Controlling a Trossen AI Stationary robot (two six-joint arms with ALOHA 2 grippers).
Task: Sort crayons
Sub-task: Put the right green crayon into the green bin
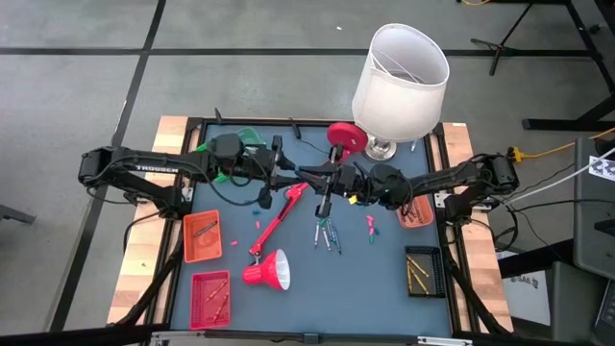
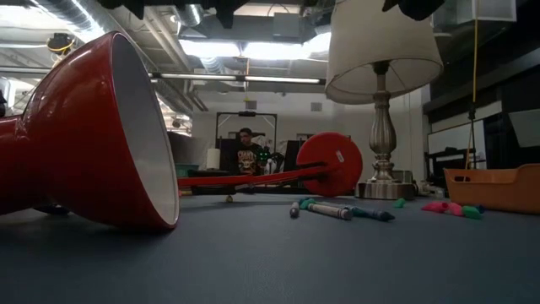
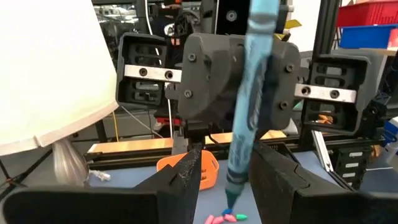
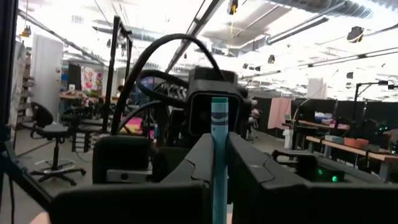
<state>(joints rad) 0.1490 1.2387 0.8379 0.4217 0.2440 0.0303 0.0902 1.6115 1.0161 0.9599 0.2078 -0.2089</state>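
Observation:
A teal crayon (image 3: pixel 245 118) stands nearly upright in the air over the table's middle, with my right gripper (image 4: pixel 219 140) shut on it. My left gripper (image 3: pixel 225 171) faces it from the table's left, open, one finger on each side of the crayon's lower end. No touch shows. In the high view the two grippers meet (image 1: pixel 312 181) above the blue mat. Several loose crayons (image 1: pixel 327 235) lie flat on the mat below, with pink and teal stubs (image 1: pixel 370 227) beside them. My right gripper pinches the crayon's paper-wrapped shaft (image 4: pixel 219 127) between its two fingers. They come nearly level from the table's right and lie across the crayon. The crayon is lifted clear of the table, slightly tilted, its pointed tip (image 3: pixel 231 200) down and its blunt end above the fingers.
A red desk lamp (image 1: pixel 274 259) lies across the mat, its round base (image 1: pixel 346 137) at the far side. A white-shaded lamp (image 1: pixel 399 82) stands far right. There are orange (image 1: pixel 202 237) and red (image 1: pixel 209 296) bins on the left, and orange (image 1: pixel 415 213) and black (image 1: pixel 423 272) bins on the right.

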